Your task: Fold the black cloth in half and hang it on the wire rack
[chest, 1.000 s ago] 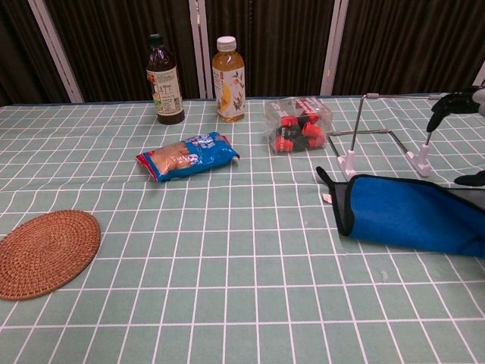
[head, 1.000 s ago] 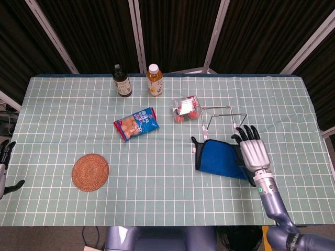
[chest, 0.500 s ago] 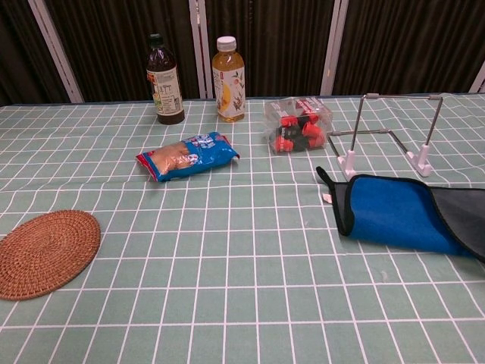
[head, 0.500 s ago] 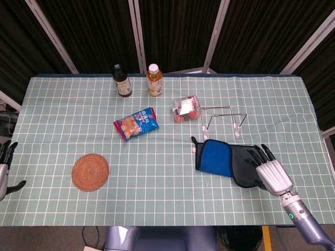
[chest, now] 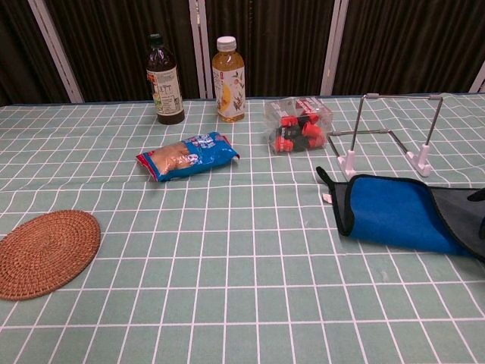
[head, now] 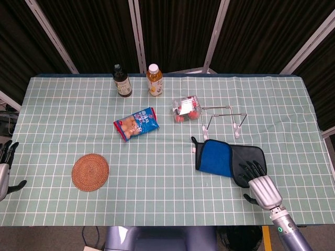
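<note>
The cloth [head: 215, 159] lies flat on the table right of centre, its left part blue with a black rim, its right part dark grey. In the chest view the cloth [chest: 394, 214] runs off the right edge. The wire rack [head: 236, 130] stands upright just behind it, bare; the chest view shows the rack [chest: 347, 161] too. My right hand [head: 260, 186] is at the cloth's near right corner, fingers spread, fingertips [head: 250, 168] on the grey edge, holding nothing. At the far left edge of the head view, off the table, my left hand [head: 5, 166] is open.
A blue snack bag [head: 136, 123] lies mid-table and a clear pack of red items [head: 186, 109] sits left of the rack. A dark bottle [head: 122, 81] and an orange-drink bottle [head: 154, 80] stand at the back. A woven coaster [head: 90, 171] is near left.
My right hand has drawn back from over the cloth's right half toward the near table edge. The cloth's right part, blue a second ago, now lies grey side up.
</note>
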Tool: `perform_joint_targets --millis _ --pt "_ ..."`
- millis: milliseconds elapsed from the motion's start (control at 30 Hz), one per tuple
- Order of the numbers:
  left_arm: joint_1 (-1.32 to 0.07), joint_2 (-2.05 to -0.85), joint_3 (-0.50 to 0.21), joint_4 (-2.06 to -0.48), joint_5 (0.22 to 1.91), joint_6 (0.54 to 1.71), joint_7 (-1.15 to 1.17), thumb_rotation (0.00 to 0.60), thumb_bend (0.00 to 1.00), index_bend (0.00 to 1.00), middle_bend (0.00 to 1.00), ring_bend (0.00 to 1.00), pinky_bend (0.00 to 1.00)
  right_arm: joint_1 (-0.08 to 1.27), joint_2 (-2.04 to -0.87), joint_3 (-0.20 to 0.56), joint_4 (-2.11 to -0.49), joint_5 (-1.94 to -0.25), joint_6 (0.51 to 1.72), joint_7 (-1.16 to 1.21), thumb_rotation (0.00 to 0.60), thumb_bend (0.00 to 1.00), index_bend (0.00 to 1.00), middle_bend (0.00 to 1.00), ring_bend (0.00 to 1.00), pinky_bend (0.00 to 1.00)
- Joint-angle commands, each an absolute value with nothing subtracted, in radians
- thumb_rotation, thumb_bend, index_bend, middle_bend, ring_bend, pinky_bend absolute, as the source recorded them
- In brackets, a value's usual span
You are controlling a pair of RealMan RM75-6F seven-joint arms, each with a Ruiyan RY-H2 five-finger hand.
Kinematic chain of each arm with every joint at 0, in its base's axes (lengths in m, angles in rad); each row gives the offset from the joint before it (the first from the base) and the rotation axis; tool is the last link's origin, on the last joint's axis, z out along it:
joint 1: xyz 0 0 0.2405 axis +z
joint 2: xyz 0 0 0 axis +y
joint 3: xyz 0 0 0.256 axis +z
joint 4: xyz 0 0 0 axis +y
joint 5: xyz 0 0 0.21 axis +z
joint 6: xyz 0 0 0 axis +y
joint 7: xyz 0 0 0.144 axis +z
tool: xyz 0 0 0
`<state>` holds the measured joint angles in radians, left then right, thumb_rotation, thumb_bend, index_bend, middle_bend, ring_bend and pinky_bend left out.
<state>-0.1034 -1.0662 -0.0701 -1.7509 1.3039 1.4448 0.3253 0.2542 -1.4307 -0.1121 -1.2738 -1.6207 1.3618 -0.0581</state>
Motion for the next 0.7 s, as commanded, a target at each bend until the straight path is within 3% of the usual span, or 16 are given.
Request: perform_joint_targets --millis 33,700 --pt "-0.097 -1.058 -0.072 -1.758 1.314 1.460 0.312 0.600 0.00 0.00 0.00 0.00 0.00 0.252 -1.452 -0.097 -1.277 -1.605 1.347 -0.057 0.600 0.11 0.36 0.09 0.00 0.00" --pt "-0.094 -1.052 -0.071 -1.761 1.314 1.461 0.306 0.600 0.00 0.00 0.00 0.00 0.00 0.254 -1.547 -0.018 -1.246 -1.526 1.304 -0.105 0.600 0.15 0.44 0.10 0.00 0.00"
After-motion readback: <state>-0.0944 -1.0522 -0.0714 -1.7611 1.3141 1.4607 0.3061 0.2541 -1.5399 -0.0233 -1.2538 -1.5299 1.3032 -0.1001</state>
